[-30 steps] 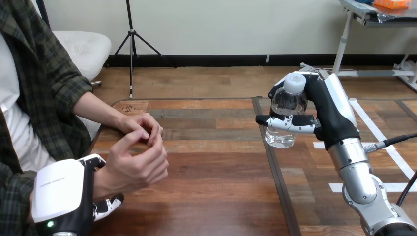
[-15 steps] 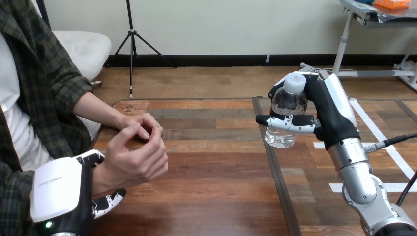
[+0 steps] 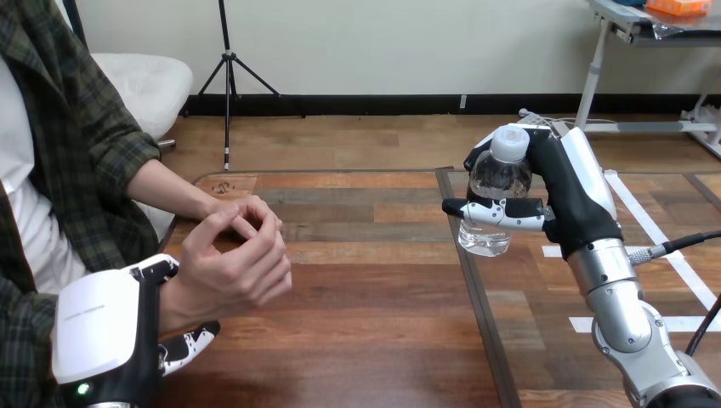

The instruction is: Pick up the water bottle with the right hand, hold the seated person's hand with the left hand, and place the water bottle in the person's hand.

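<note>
R side first: my right hand point(image 3: 571, 200) is up over the table's right part, closed round the water bottle point(image 3: 491, 189). Thumb lies across the front at abt mid-height, fingers curl round the far side by the neck. Bottle's upright, clear, white cap on top, and its base looks clear of the wood, not resting on the table point(image 3: 383, 331). Forearm comes up from the bottom-right corner, wrist bent so the palm faces left. Now L side: my left hand point(image 3: 106, 327) sits at the bottom-left corner w/ its white back shell toward the cam, clamped on the person's wrist point(image 3: 174, 302). My fingers show over the top of the wrist and my thumb pokes out under it. Past my grip, the person's nearer hand point(image 3: 234, 272) hangs over the table's left part, fingers loosely curled, palm turned away from me. The person's farther hand point(image 3: 253, 214) is just behind it, and the two touch at the fingers. Neither of them has anything in it. Bottle is well apart from both, off to the right, w/ the dark strip point(image 3: 480, 297) that runs across the tabletop lying between them
</note>
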`<act>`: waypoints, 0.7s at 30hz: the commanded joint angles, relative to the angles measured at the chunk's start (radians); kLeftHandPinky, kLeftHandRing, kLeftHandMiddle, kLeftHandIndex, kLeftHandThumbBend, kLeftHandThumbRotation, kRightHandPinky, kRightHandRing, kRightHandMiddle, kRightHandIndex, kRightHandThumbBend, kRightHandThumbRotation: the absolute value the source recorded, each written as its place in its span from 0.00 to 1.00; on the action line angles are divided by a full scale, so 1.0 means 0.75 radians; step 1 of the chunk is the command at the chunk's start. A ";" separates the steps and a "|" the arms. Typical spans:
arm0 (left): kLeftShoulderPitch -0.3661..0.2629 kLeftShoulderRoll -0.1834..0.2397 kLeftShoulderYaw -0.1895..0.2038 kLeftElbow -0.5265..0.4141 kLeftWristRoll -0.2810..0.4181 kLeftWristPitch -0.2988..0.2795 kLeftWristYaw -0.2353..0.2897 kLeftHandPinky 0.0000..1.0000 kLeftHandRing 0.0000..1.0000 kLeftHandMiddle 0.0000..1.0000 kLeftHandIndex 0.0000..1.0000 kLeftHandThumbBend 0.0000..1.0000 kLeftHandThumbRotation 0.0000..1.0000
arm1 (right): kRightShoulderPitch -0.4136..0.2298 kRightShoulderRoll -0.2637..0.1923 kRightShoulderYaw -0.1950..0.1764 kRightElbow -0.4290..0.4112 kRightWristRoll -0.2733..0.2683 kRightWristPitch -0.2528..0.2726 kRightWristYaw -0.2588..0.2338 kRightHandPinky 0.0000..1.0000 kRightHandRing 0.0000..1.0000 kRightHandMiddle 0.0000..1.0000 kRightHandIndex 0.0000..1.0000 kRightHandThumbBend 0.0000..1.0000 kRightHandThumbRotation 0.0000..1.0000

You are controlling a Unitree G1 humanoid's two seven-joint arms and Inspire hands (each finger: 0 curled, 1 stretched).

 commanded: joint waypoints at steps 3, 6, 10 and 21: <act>-0.063 -0.020 -0.045 0.023 0.008 -0.073 0.022 0.37 0.39 0.43 0.45 0.87 0.00 | -0.079 -0.008 -0.027 -0.037 0.019 -0.044 -0.030 0.38 0.42 0.46 0.43 0.74 0.00; -0.066 -0.025 -0.044 0.027 0.004 -0.072 0.018 0.37 0.39 0.43 0.45 0.87 0.00 | -0.079 -0.004 -0.030 -0.037 0.027 -0.039 -0.027 0.38 0.42 0.46 0.43 0.74 0.00; -0.067 -0.026 -0.046 0.026 0.002 -0.080 0.016 0.37 0.39 0.43 0.45 0.87 0.00 | -0.078 0.000 -0.033 -0.037 0.034 -0.037 -0.022 0.38 0.42 0.46 0.43 0.74 0.00; -0.058 -0.032 -0.045 0.002 -0.015 -0.105 0.006 0.37 0.39 0.43 0.45 0.87 0.00 | -0.077 0.002 -0.034 -0.035 0.049 -0.034 -0.011 0.38 0.42 0.46 0.43 0.74 0.00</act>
